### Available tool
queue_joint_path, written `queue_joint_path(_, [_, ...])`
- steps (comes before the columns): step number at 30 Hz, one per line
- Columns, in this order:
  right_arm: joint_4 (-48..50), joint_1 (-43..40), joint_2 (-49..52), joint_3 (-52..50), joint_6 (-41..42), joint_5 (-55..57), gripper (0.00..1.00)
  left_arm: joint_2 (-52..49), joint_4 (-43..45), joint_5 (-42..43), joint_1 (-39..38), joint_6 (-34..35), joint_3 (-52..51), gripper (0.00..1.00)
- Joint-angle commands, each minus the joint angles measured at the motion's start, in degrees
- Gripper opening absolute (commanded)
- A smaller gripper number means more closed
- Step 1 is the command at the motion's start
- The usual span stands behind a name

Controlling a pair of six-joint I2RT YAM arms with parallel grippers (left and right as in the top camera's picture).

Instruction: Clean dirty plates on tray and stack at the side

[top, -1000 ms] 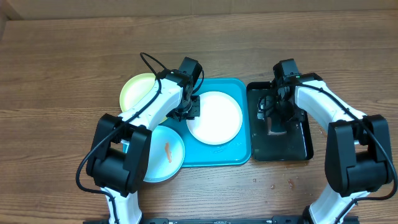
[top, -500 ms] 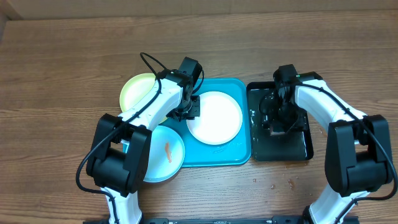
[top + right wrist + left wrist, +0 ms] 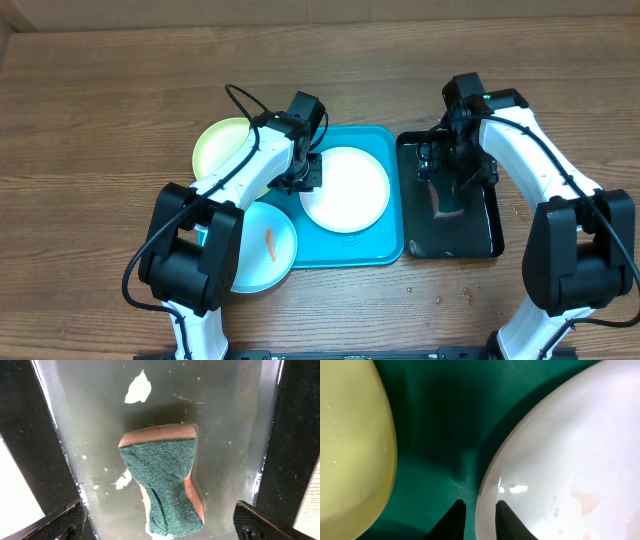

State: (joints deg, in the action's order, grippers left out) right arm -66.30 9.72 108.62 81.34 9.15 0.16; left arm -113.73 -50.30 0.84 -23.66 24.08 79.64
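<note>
Right hand has drawn back toward the far edge of the black tray and hangs wide open above the sponge, whose long axis crosses the finger line. Left hand pinches the rim of the white plate mid blue tray.
</note>
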Motion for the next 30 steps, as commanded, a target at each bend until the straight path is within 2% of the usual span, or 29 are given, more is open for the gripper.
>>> queue_joint_path(1, [-0.48,-1.18,-1.2,3.26,-0.2,-0.26,0.96,-0.59,0.98,0.22,-0.52,0.42,-1.75,0.19])
queue_joint_path(10, [-2.97,-8.81,-1.2,8.37,-0.2,-0.24,0.97,-0.59,1.27,0.2,-0.52,0.42,-2.34,0.18])
queue_joint_path(12, [-2.84,-11.76,-1.2,8.37,-0.17,-0.24,1.0,-0.61,1.62,0.2,-0.52,0.42,-2.69,0.18])
queue_joint_path(21, [-2.54,-24.22,-1.2,8.37,-0.17,-0.24,1.0,-0.61,1.95,0.22,-0.98,0.87,-2.82,0.18])
queue_joint_path(23, [-1.66,-26.1,-1.2,8.37,-0.17,-0.24,1.0,-0.61,2.4,0.2,-1.14,0.87,-2.95,0.17])
queue_joint_path(27, [0.57,-28.57,-1.2,8.37,-0.17,-0.24,1.0,-0.61,2.82,0.2,-1.18,1.33,-3.52,0.04])
queue_joint_path(30, [2.27,-29.24,-1.2,8.37,-0.17,-0.24,1.0,-0.57,2.75,0.13,-1.16,1.25,-3.32,0.04])
